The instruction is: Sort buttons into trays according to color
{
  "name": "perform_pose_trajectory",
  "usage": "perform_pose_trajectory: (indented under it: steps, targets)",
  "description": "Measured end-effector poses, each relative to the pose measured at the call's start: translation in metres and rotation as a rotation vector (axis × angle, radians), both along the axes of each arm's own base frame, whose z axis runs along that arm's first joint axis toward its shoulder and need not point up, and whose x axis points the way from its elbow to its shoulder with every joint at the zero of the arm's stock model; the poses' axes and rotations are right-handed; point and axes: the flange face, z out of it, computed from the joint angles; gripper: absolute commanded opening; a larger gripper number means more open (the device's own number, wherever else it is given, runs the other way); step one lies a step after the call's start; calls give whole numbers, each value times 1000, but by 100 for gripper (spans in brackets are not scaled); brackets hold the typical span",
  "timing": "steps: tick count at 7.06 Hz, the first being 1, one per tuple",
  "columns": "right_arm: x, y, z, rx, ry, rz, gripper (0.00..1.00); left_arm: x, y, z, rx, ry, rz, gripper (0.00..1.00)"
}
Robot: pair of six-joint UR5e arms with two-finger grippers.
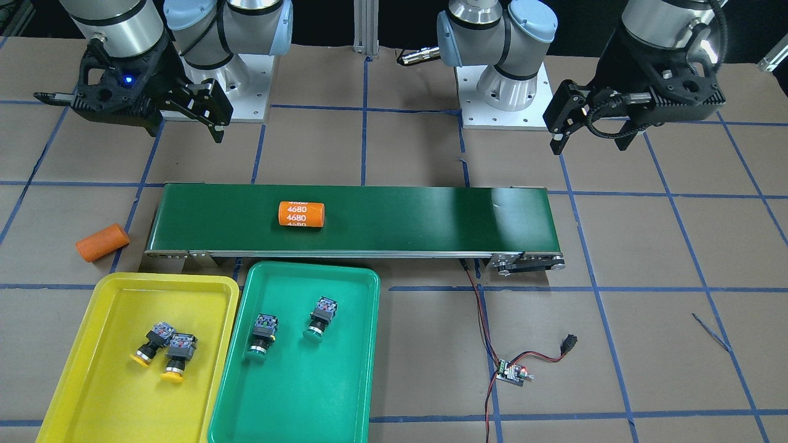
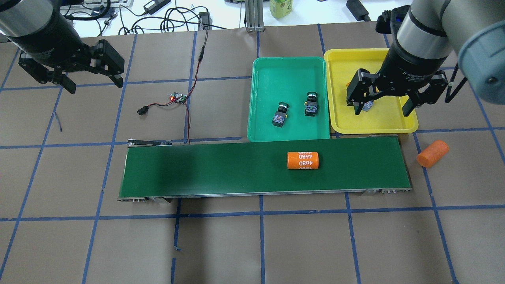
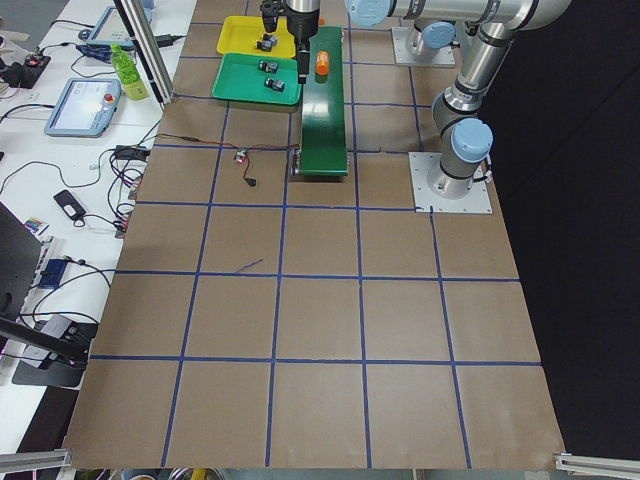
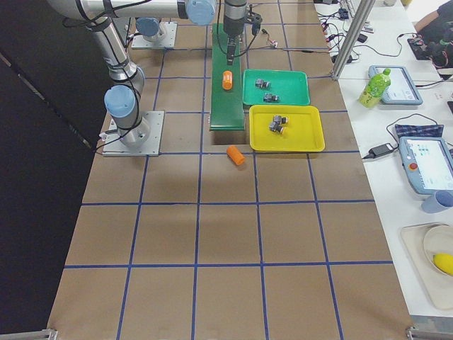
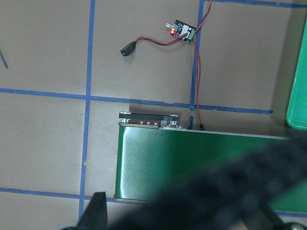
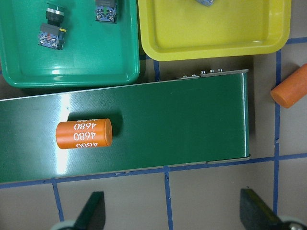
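Two yellow buttons (image 1: 178,348) lie on their sides in the yellow tray (image 1: 104,406), close enough together to seem touching. Two green buttons (image 1: 263,333) lie a little apart in the green tray (image 1: 295,400). The trays sit side by side, between the conveyor belt (image 1: 400,218) and the worktop edge opposite the robot. An orange cylinder marked 4680 (image 1: 301,214) lies on the belt, and a plain orange cylinder (image 1: 102,242) lies on the worktop just off the belt's end on the robot's right. A small circuit board (image 1: 512,373) with red-black wires lies beside the belt near its other end. The left claw (image 2: 94,81) and the right claw (image 2: 382,107) hang above the worktop, each with its fingers spread wide and gripping nothing.
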Motion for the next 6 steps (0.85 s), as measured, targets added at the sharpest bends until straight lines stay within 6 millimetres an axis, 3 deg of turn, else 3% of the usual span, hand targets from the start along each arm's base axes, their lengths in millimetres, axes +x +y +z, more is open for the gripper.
perform_pose_trajectory:
  steps: [6]
  targets:
    - [-4,2,-7,15,43,1,100,-2,2,4,-11,-14,-12,100]
